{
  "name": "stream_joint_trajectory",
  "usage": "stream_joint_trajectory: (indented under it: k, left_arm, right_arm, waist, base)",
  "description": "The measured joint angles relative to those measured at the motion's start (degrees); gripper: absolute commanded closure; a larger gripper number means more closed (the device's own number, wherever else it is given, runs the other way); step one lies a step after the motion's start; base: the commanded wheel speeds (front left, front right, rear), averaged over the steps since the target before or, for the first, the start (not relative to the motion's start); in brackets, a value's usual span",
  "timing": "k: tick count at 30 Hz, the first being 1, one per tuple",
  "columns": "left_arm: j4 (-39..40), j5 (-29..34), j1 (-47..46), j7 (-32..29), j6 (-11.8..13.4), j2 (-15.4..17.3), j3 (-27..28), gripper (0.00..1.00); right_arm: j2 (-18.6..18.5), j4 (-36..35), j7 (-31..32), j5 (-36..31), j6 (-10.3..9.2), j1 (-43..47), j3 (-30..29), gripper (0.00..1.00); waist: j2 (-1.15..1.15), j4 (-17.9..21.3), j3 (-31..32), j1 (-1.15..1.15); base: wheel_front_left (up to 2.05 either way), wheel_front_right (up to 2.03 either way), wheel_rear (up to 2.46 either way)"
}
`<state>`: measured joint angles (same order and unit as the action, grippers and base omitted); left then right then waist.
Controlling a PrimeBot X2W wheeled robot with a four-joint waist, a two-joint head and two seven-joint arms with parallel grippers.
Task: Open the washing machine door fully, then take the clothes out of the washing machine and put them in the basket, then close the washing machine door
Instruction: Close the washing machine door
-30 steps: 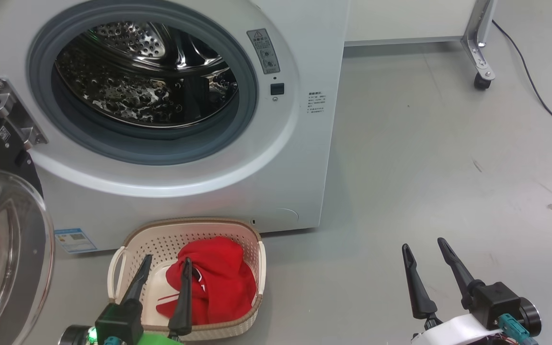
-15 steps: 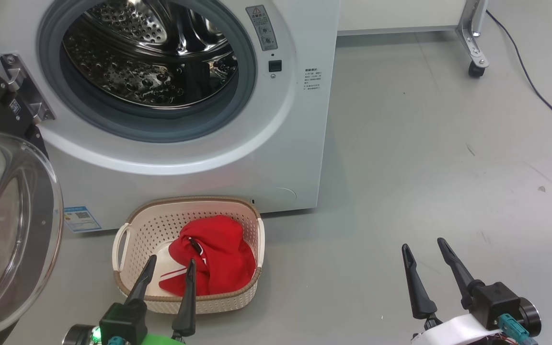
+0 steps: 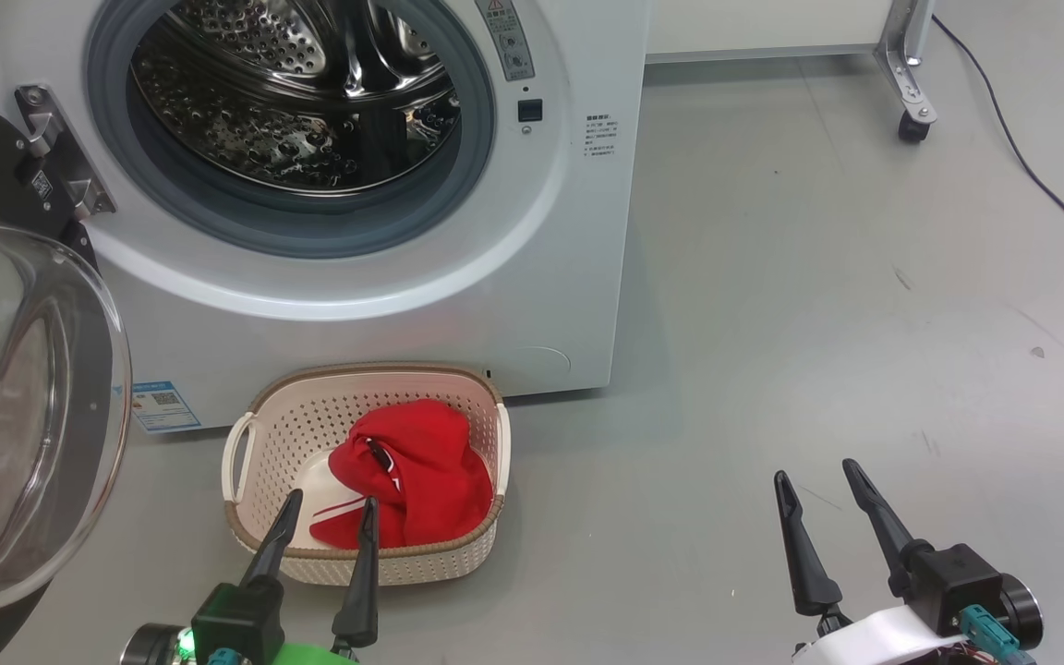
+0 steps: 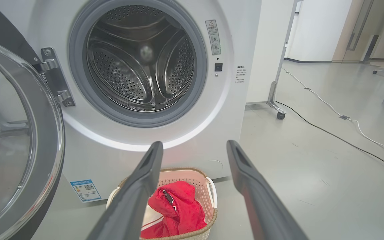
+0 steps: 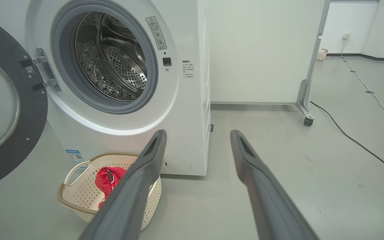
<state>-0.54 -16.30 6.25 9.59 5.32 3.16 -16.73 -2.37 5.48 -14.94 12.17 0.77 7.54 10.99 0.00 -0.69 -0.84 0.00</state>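
Closing the door is judged the step in hand. The clothes [image 3: 421,466] are seen heaped in the basket [image 3: 283,434], which sits on the floor just in front of the washing machine [image 3: 569,277]. No red fabric is seen in the drum [image 3: 292,120].

Key relation, head view: the washing machine door [image 3: 33,406] is found at 9 o'clock from the left gripper [image 3: 331,503]. It is swung wide on its hinge [image 3: 61,175], glass bowl bulging toward the robot, w/ the hinge toward 11 and the free edge running off frame toward 7. The L arm is judged much the nearer. The right gripper [image 3: 816,473] is placed well apart at 3 o'clock, over bare floor. Both grippers are seen w/ fingers spread and nothing held.

View diffs: in the L wrist view the hinge and the door's inner face are shown close at 9 o'clock, but the free edge is cut off. In the R wrist view the door's dark rim and its angle to the cabinet are given more fully. In the head view both grippers are shown together, w/ the basket just ahead of the L fingers.
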Motion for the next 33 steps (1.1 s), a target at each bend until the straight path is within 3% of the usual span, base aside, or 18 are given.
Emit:
stream_joint_trajectory:
  k: [33]
  left_arm:
    - [0.7,0.0,0.1,0.0,0.0,0.0,-0.7,0.0]
  right_arm:
    - [0.0,-0.1,0.0,0.0,-0.03,0.0,-0.7,0.0]
  waist:
    - [0.0,-0.7,-0.5,0.0]
  base:
    - [-0.01,0.01,0.0]
